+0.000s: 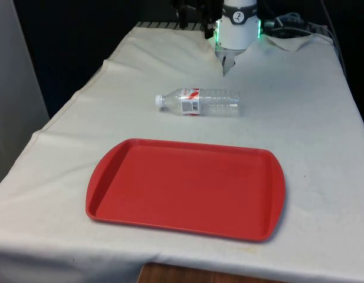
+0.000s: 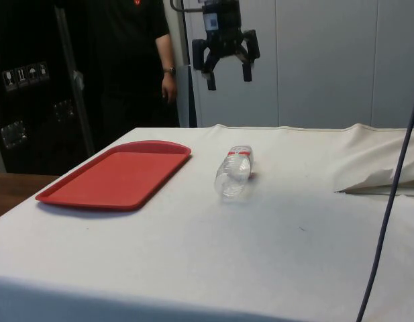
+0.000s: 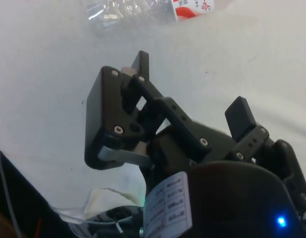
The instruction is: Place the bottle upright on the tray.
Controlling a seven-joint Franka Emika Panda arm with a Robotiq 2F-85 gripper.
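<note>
A clear plastic bottle [image 1: 199,102] with a red-and-white label and a white cap lies on its side on the white cloth, cap toward the front view's left. In the side view the bottle [image 2: 233,173] shows end-on, beside the tray. The red tray [image 1: 187,188] lies flat on the near half of the table, with nothing on it; the side view has the tray [image 2: 119,176] left of the bottle. My gripper [image 2: 229,79] hangs open high above the table, behind the bottle, holding nothing. In the wrist view the gripper [image 3: 190,89] is spread over bare cloth, with the bottle [image 3: 143,10] beyond its fingertips.
A person in dark clothes [image 2: 136,54] stands beyond the table near the tray's far end, one hand [image 2: 170,86] hanging down. A rumpled fold of cloth [image 2: 381,178] and a dark cable [image 2: 394,201] lie toward the robot's end.
</note>
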